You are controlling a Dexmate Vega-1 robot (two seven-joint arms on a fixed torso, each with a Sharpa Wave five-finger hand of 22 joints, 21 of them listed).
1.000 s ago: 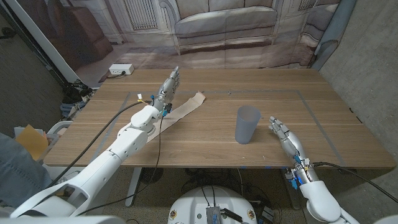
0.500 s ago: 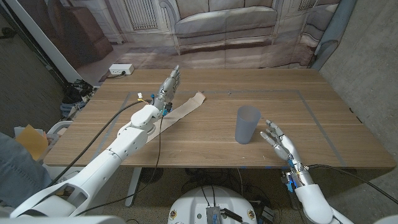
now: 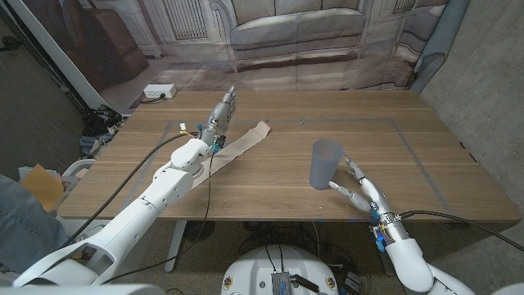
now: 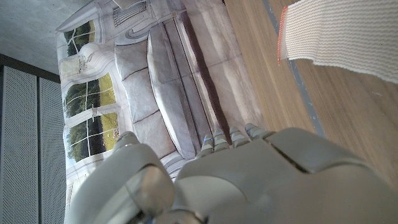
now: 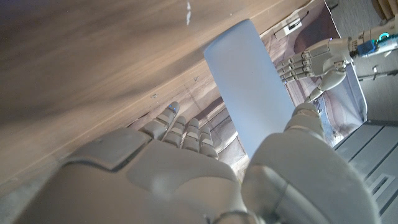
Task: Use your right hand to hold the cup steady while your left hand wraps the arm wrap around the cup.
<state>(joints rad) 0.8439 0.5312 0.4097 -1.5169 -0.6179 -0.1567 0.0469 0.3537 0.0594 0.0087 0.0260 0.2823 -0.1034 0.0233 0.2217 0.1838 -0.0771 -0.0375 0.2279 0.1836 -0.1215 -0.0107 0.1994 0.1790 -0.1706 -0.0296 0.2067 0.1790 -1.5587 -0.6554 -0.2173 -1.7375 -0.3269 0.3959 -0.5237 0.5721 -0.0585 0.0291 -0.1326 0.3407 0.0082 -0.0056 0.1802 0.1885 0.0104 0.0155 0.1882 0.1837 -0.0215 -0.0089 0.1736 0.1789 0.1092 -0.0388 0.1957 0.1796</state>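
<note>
A pale blue translucent cup [image 3: 324, 164] stands upright on the wooden table [image 3: 270, 176], right of centre; the right wrist view has the cup [image 5: 250, 93] just beyond my fingers. My right hand [image 3: 358, 189] is open right beside the cup, fingers spread toward its base, touching or nearly touching it. The beige arm wrap [image 3: 241, 145] lies flat as a long strip left of centre, its end [image 4: 336, 38] showing in the left wrist view. My left hand [image 3: 221, 112] is open with fingers straight, standing beside the wrap's far side, holding nothing.
A thin dark line [image 3: 426, 168] marks a rectangle on the tabletop. A white power strip [image 3: 159, 92] lies on the table's far left corner. A printed sofa backdrop [image 3: 295, 29] hangs beyond the far edge.
My right hand has moved left and down to the cup's side. The left hand, the wrap and the cup have stayed put.
</note>
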